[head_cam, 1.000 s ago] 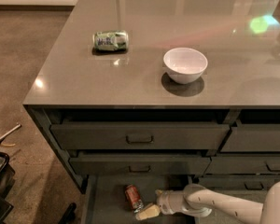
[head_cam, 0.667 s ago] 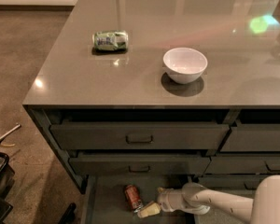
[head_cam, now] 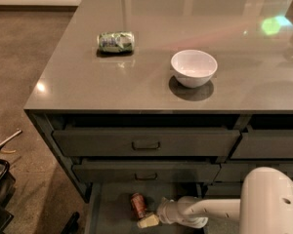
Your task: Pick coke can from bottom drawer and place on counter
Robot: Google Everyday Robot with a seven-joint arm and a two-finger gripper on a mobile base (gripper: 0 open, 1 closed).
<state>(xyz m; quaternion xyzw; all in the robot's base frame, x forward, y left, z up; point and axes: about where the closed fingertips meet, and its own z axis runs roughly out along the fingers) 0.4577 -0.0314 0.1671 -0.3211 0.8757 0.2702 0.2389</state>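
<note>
The tool (head_cam: 149, 221), its hold impossible to tell, is sitting in the bottom drawer (head_cam: 110, 206) just beside the coke can (head_cam: 137, 204), needing centring on it.

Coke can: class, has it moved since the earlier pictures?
No. The coke can sits at the same spot in the bottom drawer, just below the handle above it; the tool is at its lower right.

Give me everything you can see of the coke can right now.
The coke can is small, red-orange metal with a silvery end. It rests on the bare floor of the open bottom drawer; upright or lying, I cannot tell. The gripper is at its lower right, very close; contact cannot be confirmed.
</note>
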